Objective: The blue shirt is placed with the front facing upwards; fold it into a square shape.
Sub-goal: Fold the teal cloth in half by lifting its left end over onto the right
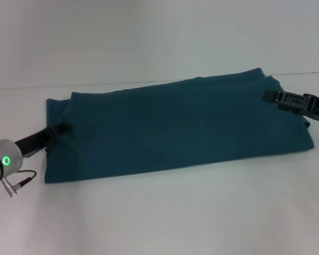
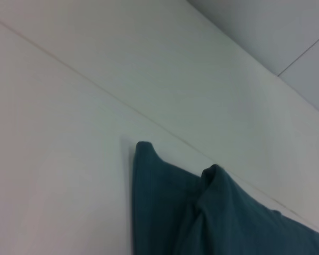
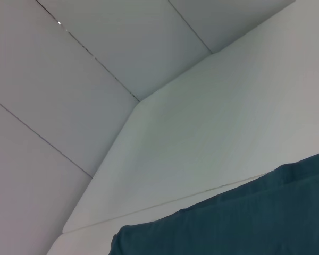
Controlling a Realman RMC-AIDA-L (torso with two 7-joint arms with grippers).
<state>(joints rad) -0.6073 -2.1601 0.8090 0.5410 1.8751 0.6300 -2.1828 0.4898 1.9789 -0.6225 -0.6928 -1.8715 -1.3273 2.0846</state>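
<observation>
The blue shirt (image 1: 181,125) lies on the white table as a long folded band running left to right, plain side up, with no lettering or label showing. My left gripper (image 1: 61,129) is at the band's left end, part open at a puckered edge of the cloth. My right gripper (image 1: 268,97) reaches in over the band's right end and hovers open above the cloth. The left wrist view shows a corner of the shirt (image 2: 170,207) with a raised fold. The right wrist view shows a shirt edge (image 3: 244,223) lying on the table.
The white table (image 1: 159,212) spreads wide in front of the shirt and ends at a far edge close behind it. A grey wall (image 1: 149,37) rises behind. A thin cable (image 1: 21,182) hangs by my left wrist.
</observation>
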